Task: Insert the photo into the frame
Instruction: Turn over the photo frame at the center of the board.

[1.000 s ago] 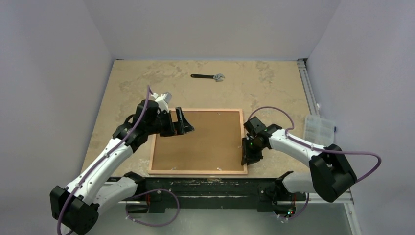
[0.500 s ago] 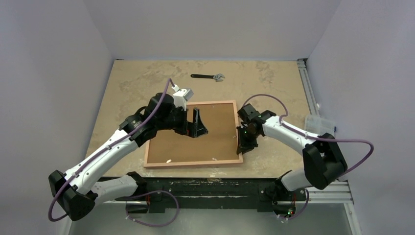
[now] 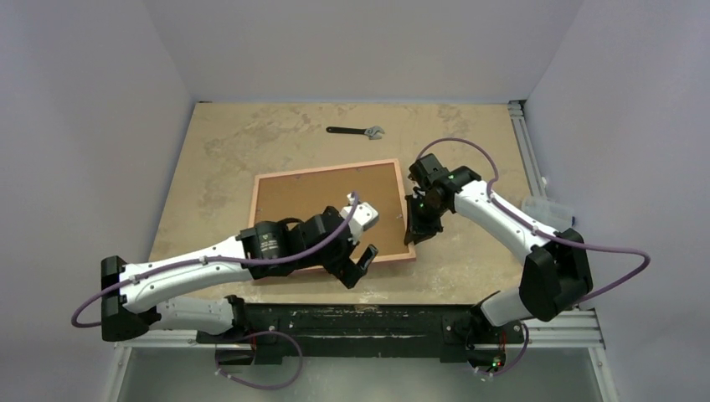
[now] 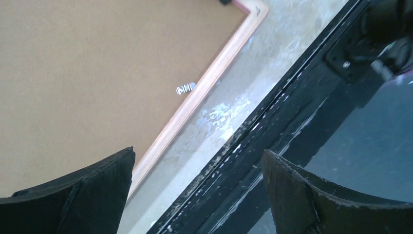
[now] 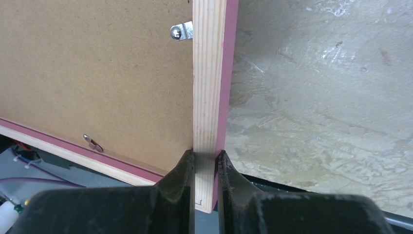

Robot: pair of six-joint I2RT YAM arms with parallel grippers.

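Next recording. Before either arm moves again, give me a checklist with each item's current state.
1. Right tool grip on the frame: ok, shut on its right edge.
2. Left tool free: ok, open and empty, over the frame's near edge.
3. Backing board out of the frame: not ok, it fills the back.
4. Photo located: cannot tell, it shows in no view.
5. Wrench clear of the frame: ok, apart, at the table's far side.
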